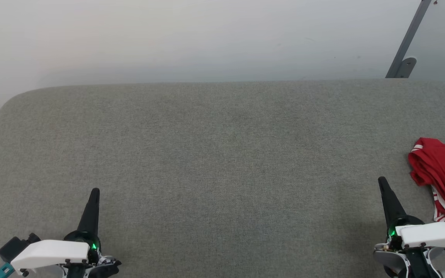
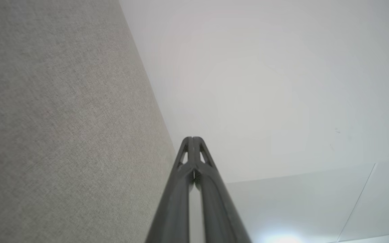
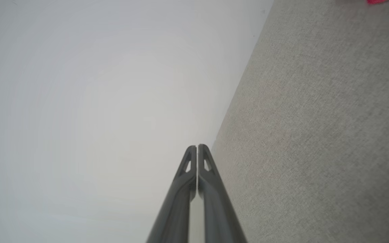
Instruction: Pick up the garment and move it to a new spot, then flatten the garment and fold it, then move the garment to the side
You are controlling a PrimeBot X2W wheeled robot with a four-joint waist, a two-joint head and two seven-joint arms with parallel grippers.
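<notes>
The garment [image 1: 444, 175] lies folded at the far right of the grey fabric surface [image 1: 222, 154], red with white stripes along its trim, partly cut off by the picture's edge. A sliver of the garment [image 3: 377, 1] shows red at the top of the right wrist view. My right gripper [image 1: 381, 180] stands just left of it, apart from it, shut and empty, fingers pressed together [image 3: 197, 146]. My left gripper [image 1: 95, 191] rests at the lower left, far from the garment, shut and empty [image 2: 192, 138].
A pale wall [image 1: 207, 38] rises behind the surface's rounded far edge. A grey metal bracket [image 1: 406, 54] leans at the upper right. The wide middle of the grey surface lies between my two grippers.
</notes>
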